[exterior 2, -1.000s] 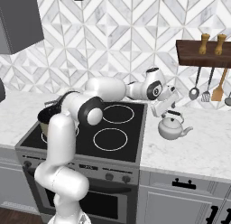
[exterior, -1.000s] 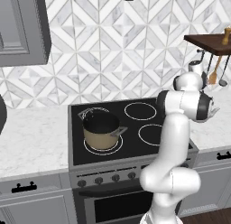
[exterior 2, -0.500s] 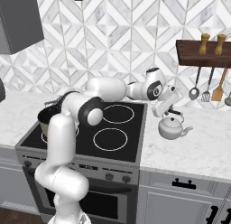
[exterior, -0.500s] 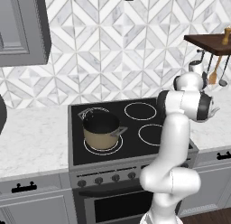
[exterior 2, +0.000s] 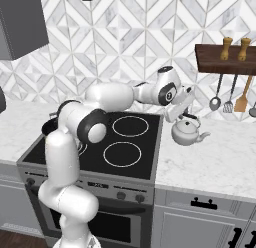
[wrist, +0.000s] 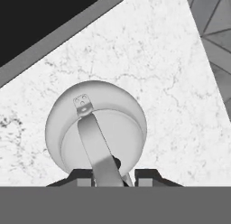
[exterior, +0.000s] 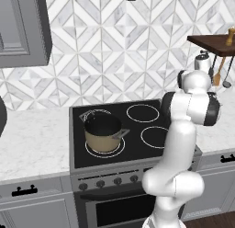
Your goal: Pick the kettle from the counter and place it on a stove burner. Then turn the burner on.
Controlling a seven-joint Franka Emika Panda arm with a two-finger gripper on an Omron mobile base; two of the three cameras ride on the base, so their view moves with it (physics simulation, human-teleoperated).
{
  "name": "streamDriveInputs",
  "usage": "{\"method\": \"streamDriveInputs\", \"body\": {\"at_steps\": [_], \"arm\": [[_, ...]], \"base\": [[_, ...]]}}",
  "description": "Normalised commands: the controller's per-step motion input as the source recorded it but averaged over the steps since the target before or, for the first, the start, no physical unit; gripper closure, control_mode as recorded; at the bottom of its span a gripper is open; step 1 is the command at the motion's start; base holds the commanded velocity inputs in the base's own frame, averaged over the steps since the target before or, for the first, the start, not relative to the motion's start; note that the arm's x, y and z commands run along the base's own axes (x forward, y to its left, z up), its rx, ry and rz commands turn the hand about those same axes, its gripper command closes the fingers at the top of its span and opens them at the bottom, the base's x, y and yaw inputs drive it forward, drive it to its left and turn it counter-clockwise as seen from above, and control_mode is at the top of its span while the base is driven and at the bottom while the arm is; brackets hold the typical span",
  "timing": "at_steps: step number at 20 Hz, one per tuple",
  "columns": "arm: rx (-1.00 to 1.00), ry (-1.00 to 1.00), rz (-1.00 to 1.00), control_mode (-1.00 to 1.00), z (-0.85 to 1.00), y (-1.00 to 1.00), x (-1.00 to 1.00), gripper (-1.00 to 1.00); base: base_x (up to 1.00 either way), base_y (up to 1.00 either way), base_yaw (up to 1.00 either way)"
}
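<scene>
Gripping kettle (exterior 2: 186, 132) handle, hand (exterior 2: 185, 114) closed, counter (exterior 2: 220, 159), tan pot (exterior: 103, 132) empty.

Home kitchen, rendered. Black glass cooktop (exterior 2: 100, 142) w/ white ring burners, oven door & knob row below. Pale marble counter (exterior 2: 210, 162) either side, grey cabinets (exterior: 32, 208) w/ black handles under it, grey wall cabinet (exterior: 20, 29) upper left. Backsplash (exterior: 114, 48) = grey/white diamond tile. Wooden shelf (exterior 2: 225, 59) w/ ladle, spatula etc. hanging. Tan pot (exterior: 103, 133) on stove, kettle (exterior 2: 186, 132) held just above counter.
</scene>
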Motion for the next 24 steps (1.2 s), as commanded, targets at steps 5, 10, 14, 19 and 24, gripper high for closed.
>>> {"method": "streamDriveInputs", "body": {"at_steps": [5, 10, 14, 19, 24], "arm": [[-0.15, -0.11, 0.00, -1.00, 0.40, 0.98, -0.22, 1.00], [-0.15, -0.02, 0.00, -1.00, 0.09, 1.00, -0.29, 1.00], [-0.09, 0.03, 0.00, -1.00, 0.25, 1.00, -0.21, 1.00], [-0.03, 0.14, 0.00, -1.00, 0.15, 0.96, -0.13, 1.00], [0.00, 0.02, 0.00, -1.00, -0.01, 0.52, 0.00, 1.00]], "base": [[0.00, 0.00, 0.00], [0.00, 0.00, 0.00], [0.00, 0.00, 0.00], [0.00, 0.00, 0.00], [0.00, 0.00, 0.00]]}}
